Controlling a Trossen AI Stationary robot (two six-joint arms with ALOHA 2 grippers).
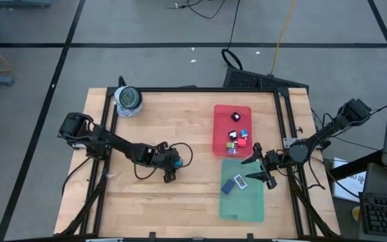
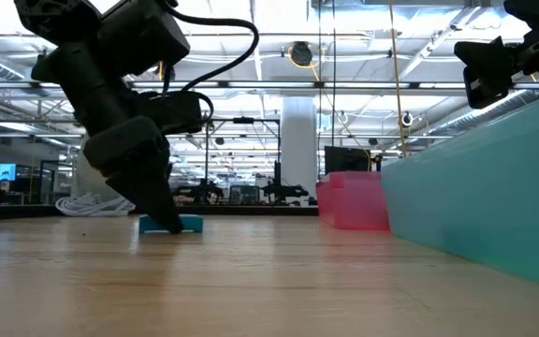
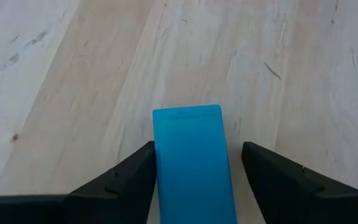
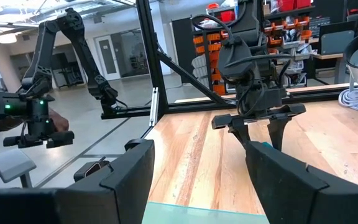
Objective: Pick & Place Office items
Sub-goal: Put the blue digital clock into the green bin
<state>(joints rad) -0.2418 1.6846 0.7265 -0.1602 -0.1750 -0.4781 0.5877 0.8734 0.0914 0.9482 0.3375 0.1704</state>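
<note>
Two trays sit toward the table's 3 o'clock side: a red tray (image 1: pixel 220 144) with about five small office bits clustered inside (a dark one, blue, red, pink, green as far as I can count), and a green tray (image 1: pixel 242 205) right below it holding two, a dark blue block (image 1: pixel 227 187) and a white tag (image 1: pixel 239 180). One more piece, a blue bar (image 3: pixel 194 163), lies flat on the bare wood near the middle of the table. One grey open container sits up at the 11 o'clock corner. The left gripper (image 1: pixel 169 176) is down over the bar, fingers spread on either side with a sliver of gap on the right side only, not squeezing it. The right gripper (image 1: pixel 259 167) hovers at the green tray's upper right edge, fingers spread, nothing in them. Plenty of open wood all around the bar, lower left especially.
</note>
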